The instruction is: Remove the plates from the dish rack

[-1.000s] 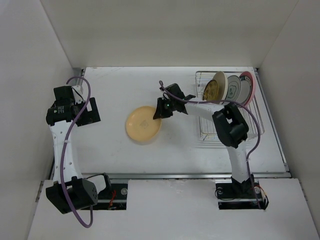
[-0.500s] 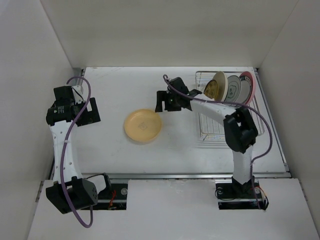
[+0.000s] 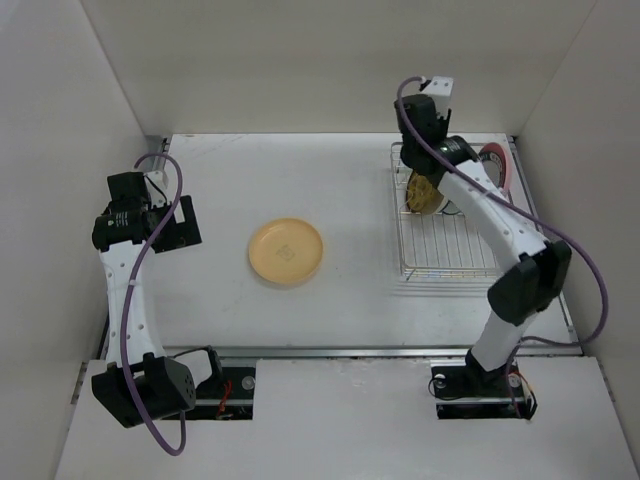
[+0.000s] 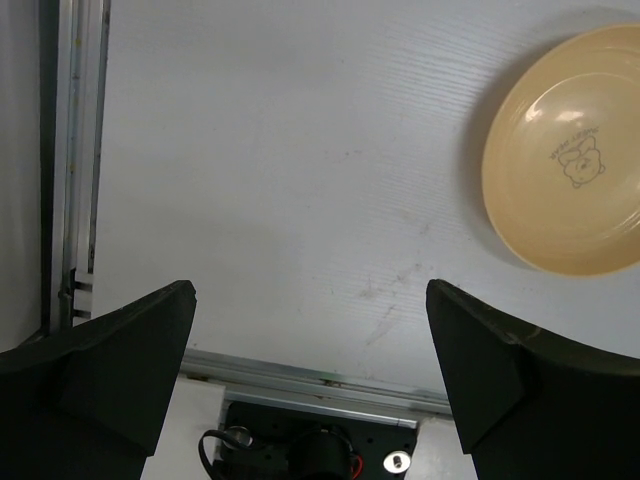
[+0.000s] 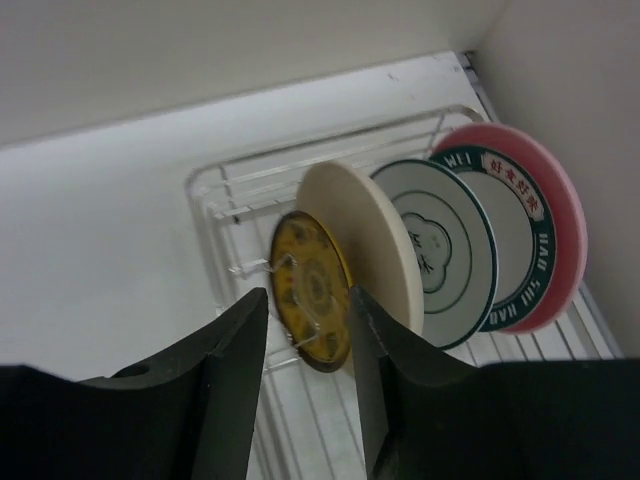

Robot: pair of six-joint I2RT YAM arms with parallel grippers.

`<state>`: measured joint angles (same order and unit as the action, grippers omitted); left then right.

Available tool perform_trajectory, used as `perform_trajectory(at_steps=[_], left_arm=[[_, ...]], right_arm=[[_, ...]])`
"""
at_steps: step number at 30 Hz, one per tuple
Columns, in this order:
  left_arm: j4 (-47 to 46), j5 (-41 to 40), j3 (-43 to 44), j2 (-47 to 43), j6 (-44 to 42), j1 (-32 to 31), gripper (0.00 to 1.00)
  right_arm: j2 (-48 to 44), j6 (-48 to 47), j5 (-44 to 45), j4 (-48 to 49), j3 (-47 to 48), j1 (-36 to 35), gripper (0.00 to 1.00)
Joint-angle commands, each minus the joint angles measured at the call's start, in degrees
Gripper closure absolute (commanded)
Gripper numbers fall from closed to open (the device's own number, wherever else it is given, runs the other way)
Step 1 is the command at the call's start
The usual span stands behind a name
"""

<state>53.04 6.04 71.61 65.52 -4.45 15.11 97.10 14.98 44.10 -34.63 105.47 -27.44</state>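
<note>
The right gripper [image 5: 308, 300], narrowly parted and empty, hung above the dish rack [image 5: 215, 195], facing its small yellow-patterned plate [image 5: 318, 265]. Beyond that stood a cream plate [image 5: 365, 235], a green-rimmed white plate [image 5: 450, 250] and a pink plate [image 5: 560, 230], all upright. The left gripper [image 4: 310, 380], spread wide and empty, hung over the table [image 4: 280, 150], where a cream-yellow plate [image 4: 565, 165] lay flat.

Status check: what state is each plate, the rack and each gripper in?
cream-yellow plate: flat on the table.
dish rack: holding four plates.
small patterned plate: standing in rack, frontmost.
cream plate: standing in rack.
green-rimmed plate: standing in rack.
pink plate: standing, rearmost.
left gripper: jaws open, empty.
right gripper: jaws open, empty, above rack.
</note>
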Motion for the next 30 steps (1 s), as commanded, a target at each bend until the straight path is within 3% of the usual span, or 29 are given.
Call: perform_trajectory(at_steps=[1,8,13,14,17,20,30], left_arm=[[1.4,2.2,-0.5,-0.2,-2.0,0.2,0.01],[5.5,11.4,0.4,2.5,-7.0,0.2,0.01],[17.2,33.9,4.8,6.8,-20.1,-0.5,0.01],[18.8,35.2,5.4,6.8,-22.3,-1.2,0.01],[20.6,35.9,5.4,6.6,-27.3,-4.5,0.01],[18.7,34.0,4.1,5.0,-27.3,-6.8,0.01],[15.5,28.9,2.3,5.0,-23.2,-10.3,0.01]], right_arm=[[9.0,-3.7,9.8,-8.6,0.8,0.9,0.57],[13.2,-4.3,8.4,-9.1,1.9,2.7,0.58],[14.4,-3.2,10.2,-9.1,1.3,4.5,0.58],[14.4,-3.2,11.6,-9.1,1.3,4.5,0.57],[14.4,-3.2,12.2,-9.1,0.8,5.1,0.50],[15.0,-3.2,6.2,-9.1,1.3,7.5,0.49],[19.5,-2.1,-7.2,-7.0,3.2,12.1,0.50]])
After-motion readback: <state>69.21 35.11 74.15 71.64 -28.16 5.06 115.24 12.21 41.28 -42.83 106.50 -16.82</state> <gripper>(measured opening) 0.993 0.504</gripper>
